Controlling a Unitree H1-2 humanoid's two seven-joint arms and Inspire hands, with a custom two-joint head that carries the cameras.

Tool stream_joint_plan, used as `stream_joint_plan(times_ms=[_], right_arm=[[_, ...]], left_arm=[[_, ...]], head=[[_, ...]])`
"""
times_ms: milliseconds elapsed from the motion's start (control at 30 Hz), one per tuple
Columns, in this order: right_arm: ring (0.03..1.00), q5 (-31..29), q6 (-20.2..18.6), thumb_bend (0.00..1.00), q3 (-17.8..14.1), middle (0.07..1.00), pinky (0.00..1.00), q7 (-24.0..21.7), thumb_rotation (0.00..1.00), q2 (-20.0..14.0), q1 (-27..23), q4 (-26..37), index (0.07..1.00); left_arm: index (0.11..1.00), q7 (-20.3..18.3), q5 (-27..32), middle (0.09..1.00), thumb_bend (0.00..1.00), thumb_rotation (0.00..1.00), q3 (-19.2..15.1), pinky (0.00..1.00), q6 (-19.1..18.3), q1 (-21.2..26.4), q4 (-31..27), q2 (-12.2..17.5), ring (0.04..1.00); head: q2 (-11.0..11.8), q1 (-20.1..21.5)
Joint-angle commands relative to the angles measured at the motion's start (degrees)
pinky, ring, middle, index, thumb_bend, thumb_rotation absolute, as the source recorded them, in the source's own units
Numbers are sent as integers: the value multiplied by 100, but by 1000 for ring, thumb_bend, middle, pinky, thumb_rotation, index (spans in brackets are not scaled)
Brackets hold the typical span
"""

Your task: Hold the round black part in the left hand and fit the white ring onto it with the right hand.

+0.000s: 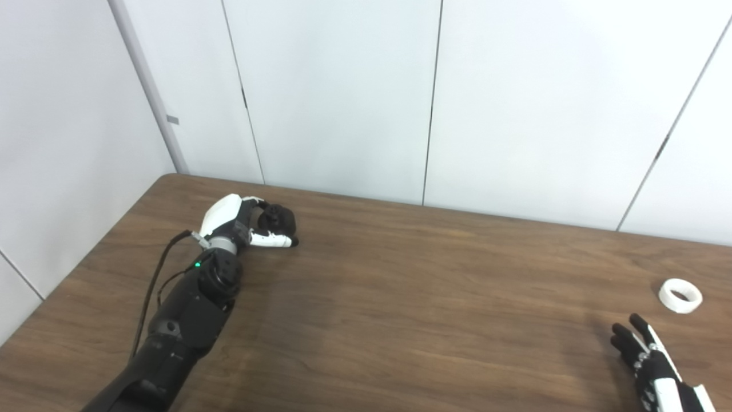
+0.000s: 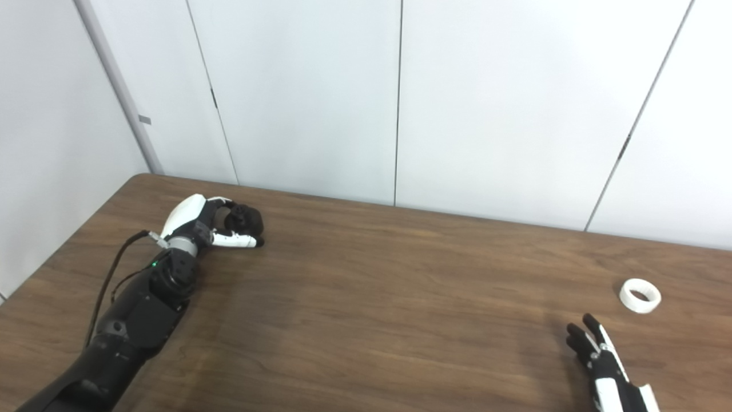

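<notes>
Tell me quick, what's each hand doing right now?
Left hand: closed around the round black part at the table's far left.
Right hand: open, holding nothing, short of the white ring.

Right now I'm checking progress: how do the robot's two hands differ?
The left hand reaches far across the table, fingers curled around the round black part; the right hand is near the front edge, fingers apart, holding nothing. The white ring lies just beyond the right hand, untouched. Both hands are low over the table.
</notes>
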State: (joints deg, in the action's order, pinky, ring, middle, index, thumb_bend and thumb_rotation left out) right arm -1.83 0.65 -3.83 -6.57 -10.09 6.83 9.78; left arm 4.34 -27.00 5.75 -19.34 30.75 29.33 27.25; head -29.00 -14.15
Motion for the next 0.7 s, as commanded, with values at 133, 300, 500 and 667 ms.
stream_joint_plan(times_ms=[133, 300, 500, 667], right_arm=[[909, 67, -106, 589, -39, 910, 1000, 88, 1000, -16, 53, 88, 966], [908, 58, -112, 595, -40, 909, 1000, 73, 1000, -22, 53, 78, 969], [911, 56, -96, 594, -35, 911, 1000, 61, 1000, -30, 58, 60, 969], [915, 75, -103, 594, -30, 913, 1000, 73, 1000, -23, 59, 63, 972]], left_arm=[[776, 260, -82, 931, 979, 321, -58, 1000, 195, 284, 66, 198, 989], [766, 287, -89, 921, 970, 310, -53, 1000, 222, 294, 115, 226, 980], [759, 289, -105, 910, 966, 303, -37, 1000, 212, 286, 96, 229, 973], [752, 269, -69, 905, 958, 289, -44, 1000, 175, 265, 19, 205, 973]], head=[[-4, -9], [-4, -9], [-20, -6], [-20, -4]])
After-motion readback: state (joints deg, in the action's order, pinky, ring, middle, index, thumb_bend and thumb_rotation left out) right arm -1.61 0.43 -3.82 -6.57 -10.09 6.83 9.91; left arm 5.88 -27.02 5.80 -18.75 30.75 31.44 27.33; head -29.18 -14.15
